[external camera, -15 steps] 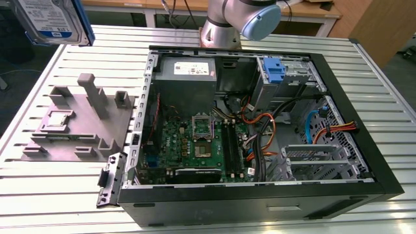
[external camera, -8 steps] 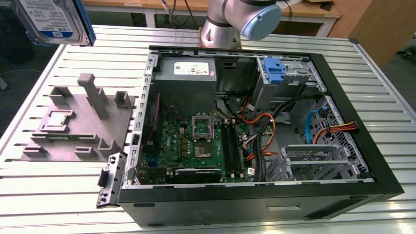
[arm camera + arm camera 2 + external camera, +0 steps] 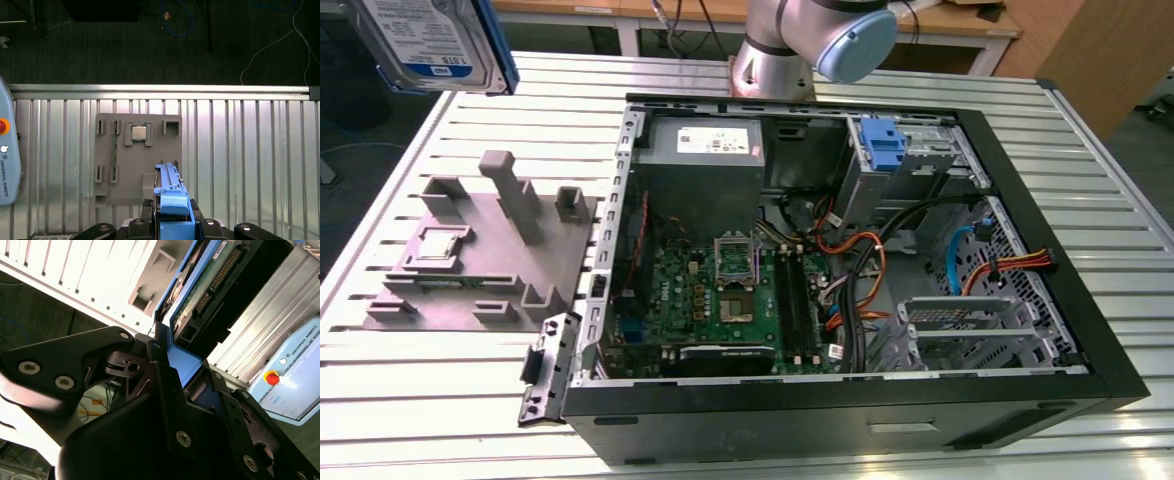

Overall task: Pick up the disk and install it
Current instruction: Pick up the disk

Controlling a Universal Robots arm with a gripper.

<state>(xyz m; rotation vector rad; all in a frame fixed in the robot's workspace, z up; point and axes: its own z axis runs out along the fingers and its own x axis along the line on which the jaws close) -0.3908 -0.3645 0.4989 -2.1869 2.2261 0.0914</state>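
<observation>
The disk [image 3: 432, 45] is held high above the counter [image 3: 440, 400], at the upper corner of the exterior view's left, well apart from the open computer case [image 3: 854, 405]. It is carried on edge, with its labelled face turned toward the exterior camera.

The pincer [image 3: 175, 365] is closed on the disk's blue frame [image 3: 182, 360]. In the second wrist view the black fingers [image 3: 167, 390] are pressed against either side of the blue plastic, and the green circuit board [image 3: 207, 290] on the disk's back juts away from them. A hold on the frame rather than on the metal body is judged to keep the label and the board free of pressure.

In the first wrist view the frame's thin edge is seen from above, hanging over the grey holder [image 3: 137, 160] that lies flat on the slatted counter. A small square chip [image 3: 138, 132] is seated in one of the holder's pockets. Nothing but the pincer touches the disk, so the pick-up is judged done and the installing not yet done. The height is judged to give clearance over the holder's upright posts and the wall of the case.

The case is laid on its side with its panel off, so its inside is open from above. A power-supply box [image 3: 700, 150] and a bay [image 3: 887, 145] with another blue frame are seen along its far side.
</observation>
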